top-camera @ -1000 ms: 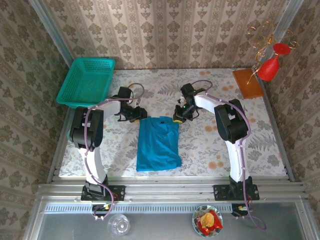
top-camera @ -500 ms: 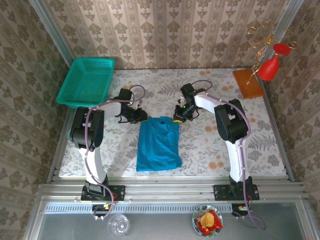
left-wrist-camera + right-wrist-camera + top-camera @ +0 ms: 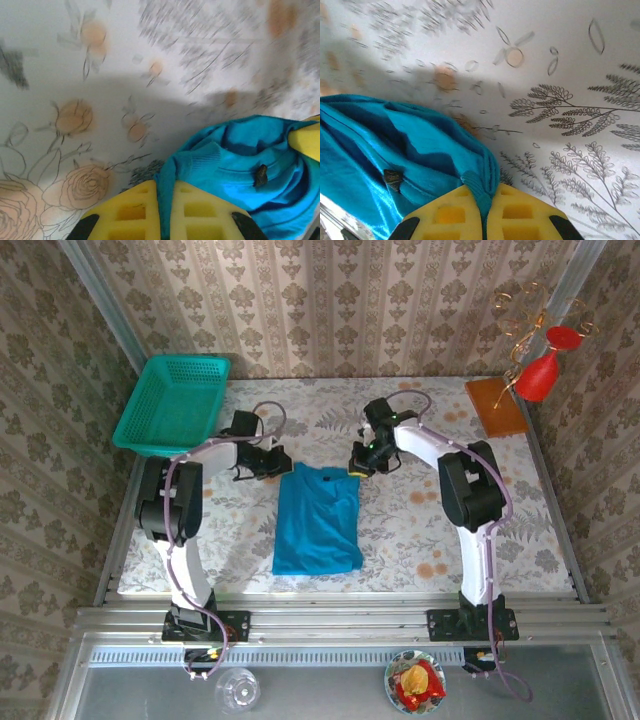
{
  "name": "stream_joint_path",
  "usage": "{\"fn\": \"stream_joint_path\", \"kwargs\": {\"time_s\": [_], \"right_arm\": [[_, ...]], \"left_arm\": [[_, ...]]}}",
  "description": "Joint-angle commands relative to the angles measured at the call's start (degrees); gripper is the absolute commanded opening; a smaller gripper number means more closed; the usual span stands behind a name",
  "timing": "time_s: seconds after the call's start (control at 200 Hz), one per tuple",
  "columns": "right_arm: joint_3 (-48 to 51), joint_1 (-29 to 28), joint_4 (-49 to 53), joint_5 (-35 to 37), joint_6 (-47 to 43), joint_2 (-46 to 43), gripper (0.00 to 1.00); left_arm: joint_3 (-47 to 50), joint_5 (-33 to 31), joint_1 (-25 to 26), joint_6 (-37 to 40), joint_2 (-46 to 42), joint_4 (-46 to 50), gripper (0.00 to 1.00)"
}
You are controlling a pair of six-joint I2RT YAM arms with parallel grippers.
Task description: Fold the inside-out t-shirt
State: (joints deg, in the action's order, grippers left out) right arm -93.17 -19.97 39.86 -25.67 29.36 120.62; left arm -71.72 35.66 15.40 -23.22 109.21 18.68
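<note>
The blue-teal t-shirt (image 3: 318, 520) lies folded into a compact rectangle in the middle of the floral tablecloth, its far end lifted a little. My left gripper (image 3: 284, 465) is shut on the shirt's far left corner; in the left wrist view the yellow pads (image 3: 131, 212) pinch a fold of teal cloth (image 3: 235, 165). My right gripper (image 3: 358, 466) is shut on the far right corner; in the right wrist view its pads (image 3: 517, 215) clamp a ribbed teal edge (image 3: 420, 145). A small dark tag shows on the cloth in both wrist views.
A teal mesh basket (image 3: 172, 403) stands at the far left corner. A brown board (image 3: 495, 406) and a red ornament on a gold wire stand (image 3: 540, 370) are at the far right. Papered walls close in three sides.
The left gripper has closed onto the shirt's far left corner. Both grippers have shifted toward the far side, stretching the shirt's top edge that way and lifting it slightly.
</note>
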Motion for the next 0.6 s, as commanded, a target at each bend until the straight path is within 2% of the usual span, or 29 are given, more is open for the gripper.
{"fn": "stream_joint_path", "kwargs": {"time_s": [0.0, 0.22, 0.345, 0.455, 0.595], "right_arm": [[-6.1, 1.6, 0.6, 1.4, -2.8, -4.8, 0.00], [-21.6, 4.8, 5.5, 2.1, -5.7, -7.3, 0.00], [-26.4, 6.2, 6.0, 1.7, -7.6, -8.8, 0.00], [-24.0, 6.5, 5.8, 0.0, -9.3, -10.4, 0.00], [-10.2, 6.2, 0.0, -3.6, -8.8, -15.7, 0.00]], "left_arm": [[-6.5, 3.9, -1.3, -1.6, -5.1, -4.6, 0.00], [-17.7, 6.3, -1.3, -2.8, -8.7, -6.8, 0.00], [-19.1, 7.3, -1.3, -3.3, -11.2, -10.6, 0.00], [-15.2, 9.5, -1.3, -3.5, -13.3, -13.9, 0.00], [-1.2, 12.0, -0.7, -5.2, -17.7, -21.0, 0.00]]}}
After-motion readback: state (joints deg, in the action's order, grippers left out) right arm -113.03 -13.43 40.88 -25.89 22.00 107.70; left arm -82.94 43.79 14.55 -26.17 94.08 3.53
